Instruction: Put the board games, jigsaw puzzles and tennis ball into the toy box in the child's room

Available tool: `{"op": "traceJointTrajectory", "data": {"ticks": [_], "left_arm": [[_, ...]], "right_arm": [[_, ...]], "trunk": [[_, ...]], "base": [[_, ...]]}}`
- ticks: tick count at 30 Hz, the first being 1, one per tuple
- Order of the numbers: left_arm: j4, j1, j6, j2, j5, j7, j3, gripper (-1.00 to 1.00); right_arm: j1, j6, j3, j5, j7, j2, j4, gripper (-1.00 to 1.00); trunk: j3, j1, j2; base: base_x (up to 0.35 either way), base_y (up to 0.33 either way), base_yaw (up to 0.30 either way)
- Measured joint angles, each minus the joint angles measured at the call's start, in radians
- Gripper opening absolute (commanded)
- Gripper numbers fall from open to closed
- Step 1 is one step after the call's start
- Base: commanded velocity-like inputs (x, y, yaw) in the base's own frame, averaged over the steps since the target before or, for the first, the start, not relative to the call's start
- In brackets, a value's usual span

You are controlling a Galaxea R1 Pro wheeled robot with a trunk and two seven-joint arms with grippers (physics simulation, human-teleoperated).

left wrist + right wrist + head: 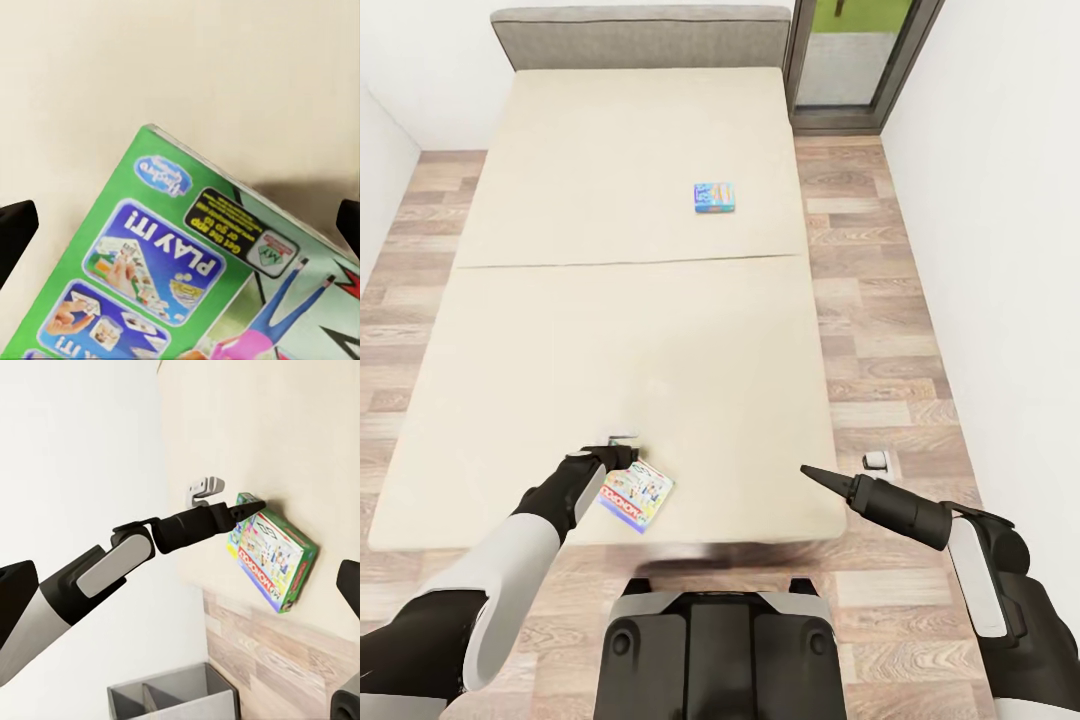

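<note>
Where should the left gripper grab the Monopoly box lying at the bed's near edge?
Probably across its narrow width, from above: the Monopoly box lies flat on the bed, and the open left gripper sits at its far edge, fingers apart.

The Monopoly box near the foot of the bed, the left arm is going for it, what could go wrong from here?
1. The Monopoly box lies close to the near edge of the bed; a nudge from the left gripper could push it off onto the floor.
2. In the left wrist view the box sits skewed between the open fingers, so closing now may catch a corner and slip.
3. The blue game box lies far up the bed, likely needing a long reach.
</note>
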Motion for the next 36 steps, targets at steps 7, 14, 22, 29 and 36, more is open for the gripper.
{"op": "traceJointTrajectory", "data": {"ticks": [7,14,22,29,36], "left_arm": [[0.001,0.0,0.001,0.0,0.0,0.0,0.0,1.0],[0.002,0.0,0.0,-0.001,0.0,0.0,0.0,1.0],[0.002,0.0,0.0,-0.001,0.0,0.0,0.0,1.0],[0.002,0.0,0.0,-0.002,0.0,0.0,0.001,1.0],[0.002,0.0,0.0,-0.002,0.0,0.0,0.0,1.0]], "right_arm": [[0.0,0.0,-0.001,0.0,0.0,0.0,0.0,1.0],[0.0,0.0,-0.001,0.0,0.0,0.0,0.0,1.0],[0.0,0.0,-0.001,0.0,0.0,0.0,0.0,1.0],[0.0,0.0,-0.001,0.0,0.0,0.0,0.0,1.0],[0.0,0.0,-0.001,0.0,0.0,0.0,0.0,1.0]], "trunk": [[0.0,0.0,0.0],[0.0,0.0,0.0],[0.0,0.0,0.0],[0.0,0.0,0.0],[0.0,0.0,0.0]], "base": [[-0.133,0.0,0.0],[-0.093,0.0,0.0],[-0.088,0.0,0.0],[-0.12,0.0,0.0],[-0.15,0.0,0.0]]}}
